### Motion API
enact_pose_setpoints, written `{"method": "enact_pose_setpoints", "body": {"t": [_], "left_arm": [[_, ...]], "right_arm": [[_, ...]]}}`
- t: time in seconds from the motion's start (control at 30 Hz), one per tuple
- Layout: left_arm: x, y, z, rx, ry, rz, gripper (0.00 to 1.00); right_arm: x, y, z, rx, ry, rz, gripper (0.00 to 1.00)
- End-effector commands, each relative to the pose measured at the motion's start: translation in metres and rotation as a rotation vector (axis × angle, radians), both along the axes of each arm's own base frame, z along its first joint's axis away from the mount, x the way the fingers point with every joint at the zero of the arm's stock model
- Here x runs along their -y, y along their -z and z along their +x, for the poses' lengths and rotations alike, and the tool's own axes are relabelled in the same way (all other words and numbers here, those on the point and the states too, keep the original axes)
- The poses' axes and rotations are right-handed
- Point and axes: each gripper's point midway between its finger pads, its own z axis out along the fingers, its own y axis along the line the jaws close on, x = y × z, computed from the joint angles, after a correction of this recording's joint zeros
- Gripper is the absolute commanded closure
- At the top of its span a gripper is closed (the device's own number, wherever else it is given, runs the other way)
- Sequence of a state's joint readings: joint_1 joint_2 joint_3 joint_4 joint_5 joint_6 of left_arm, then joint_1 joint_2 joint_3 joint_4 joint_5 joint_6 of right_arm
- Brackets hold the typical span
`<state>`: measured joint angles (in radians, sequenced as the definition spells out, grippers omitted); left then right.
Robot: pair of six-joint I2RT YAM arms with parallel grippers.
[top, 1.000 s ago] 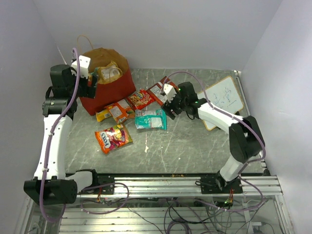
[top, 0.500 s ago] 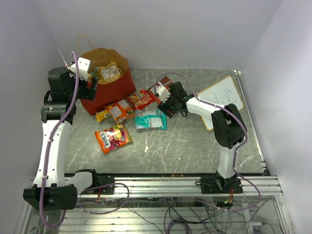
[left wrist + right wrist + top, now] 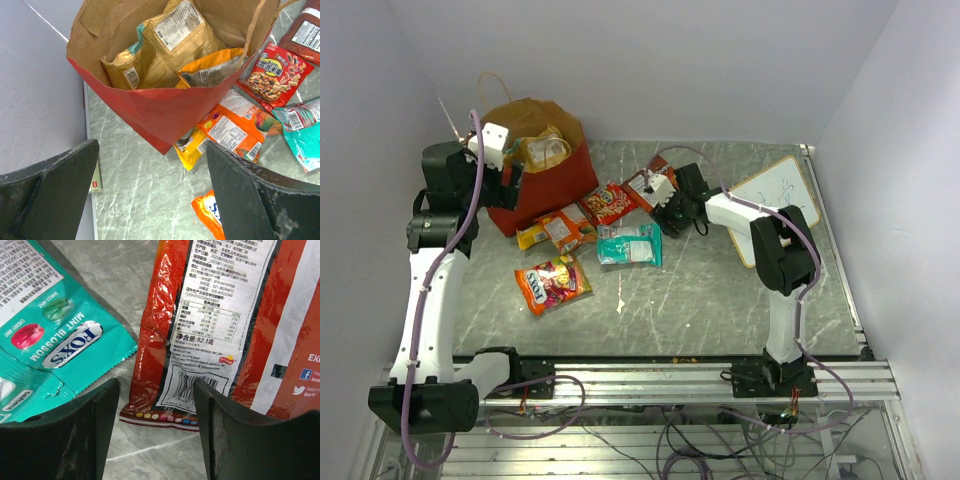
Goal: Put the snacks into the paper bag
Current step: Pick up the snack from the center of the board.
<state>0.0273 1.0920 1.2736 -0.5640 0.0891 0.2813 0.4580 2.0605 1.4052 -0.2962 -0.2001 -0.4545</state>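
Observation:
The red paper bag [image 3: 545, 185] stands at the back left, open, with a brown-gold packet [image 3: 165, 45] and an orange chips bag [image 3: 212, 70] inside. My left gripper [image 3: 510, 178] hovers beside its near left rim, open and empty [image 3: 155, 200]. On the table lie a dark red packet [image 3: 643, 186], a red one [image 3: 609, 203], an orange-yellow one [image 3: 560, 228], a teal one [image 3: 628, 245] and a multicolour one [image 3: 552, 283]. My right gripper [image 3: 670, 208] is open, low over the near end of the dark red packet [image 3: 215, 325], its jaws astride the barcode corner [image 3: 155, 435].
A white board with an orange edge [image 3: 775, 205] lies at the right behind the right arm. The teal packet [image 3: 45, 340] lies just left of the right gripper. Walls close in at the back and both sides.
My right gripper has come down over the dark red packet. The left arm has stayed nearly still by the bag.

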Motion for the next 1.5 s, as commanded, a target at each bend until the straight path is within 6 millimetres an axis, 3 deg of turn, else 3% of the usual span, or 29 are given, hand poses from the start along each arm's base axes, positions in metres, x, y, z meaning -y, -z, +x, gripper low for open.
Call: {"method": "enact_pose_setpoints", "body": {"t": [0.0, 0.13, 0.27, 0.47, 0.67, 0.7, 0.9, 1.1, 1.47], "left_arm": [[0.005, -0.013, -0.001, 0.057, 0.036, -0.002, 0.0], [0.008, -0.018, -0.004, 0.063, 0.054, 0.002, 0.0], [0.019, -0.023, -0.007, 0.056, 0.123, 0.0, 0.0], [0.039, -0.023, -0.014, 0.027, 0.239, -0.03, 0.07], [0.063, -0.016, -0.025, -0.002, 0.373, -0.028, 0.1], [0.074, -0.014, -0.028, -0.011, 0.413, -0.018, 0.11], [0.117, 0.003, -0.036, -0.045, 0.553, 0.061, 0.12], [0.147, 0.015, -0.046, -0.047, 0.719, 0.086, 0.15], [0.194, 0.039, -0.066, -0.058, 0.977, 0.203, 0.17]], "right_arm": [[0.013, 0.034, -0.022, -0.122, -0.007, -0.026, 0.4], [0.019, 0.045, -0.035, -0.159, -0.017, -0.043, 0.48], [0.02, 0.039, -0.042, -0.164, -0.023, -0.035, 0.61], [0.016, 0.018, -0.041, -0.148, -0.022, -0.006, 0.79], [0.009, -0.029, -0.04, -0.093, -0.03, 0.053, 0.96], [0.008, -0.036, -0.04, -0.088, -0.034, 0.064, 0.99], [-0.005, -0.081, -0.043, -0.056, -0.069, 0.157, 1.0], [-0.019, -0.123, -0.057, -0.043, -0.142, 0.272, 1.0], [-0.032, -0.181, -0.098, -0.04, -0.315, 0.411, 1.0]]}}
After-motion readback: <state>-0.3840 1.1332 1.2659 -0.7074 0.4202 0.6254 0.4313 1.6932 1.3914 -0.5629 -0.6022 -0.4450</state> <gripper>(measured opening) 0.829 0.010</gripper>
